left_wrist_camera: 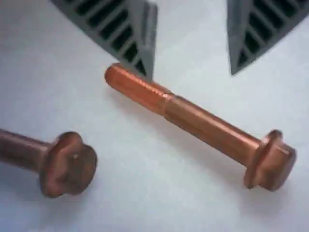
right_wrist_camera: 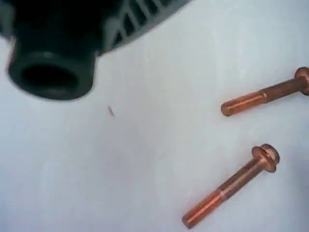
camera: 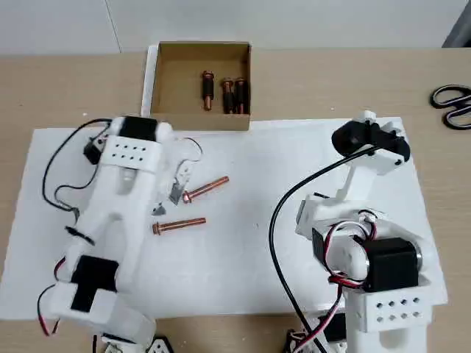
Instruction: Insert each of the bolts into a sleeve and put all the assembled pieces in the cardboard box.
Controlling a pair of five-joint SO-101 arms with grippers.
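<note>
**Left end effector** – jaws spread wide, holding nothing. It hangs low over the white sheet that covers the middle of the desk. In the left wrist view, the tip of one grey ribbed finger sits at the threaded end of a loose bolt. The other finger stands off to the side of that bolt's shank. The flanged head of a second bolt lies nearby on the sheet.

**Right end effector** – closed on a black sleeve. The sleeve's open bore faces the wrist camera and is held clear of the sheet. This arm is positioned over the right part of the sheet, well apart from the loose bolts.

**Loose bolts** – two copper bolts lie flat on the sheet in front of the cardboard box, and neither carries a sleeve:
- the bolt nearer the box lies at a slant, its head just beside the left end effector;
- the bolt nearer the arm bases lies almost level, just beside the left arm.

**Cardboard box** – stands at the far edge of the sheet and contains three assembled pieces. They lie side by side near its right wall.

**Other items** – scissors rest on the bare desk at far right.
</note>
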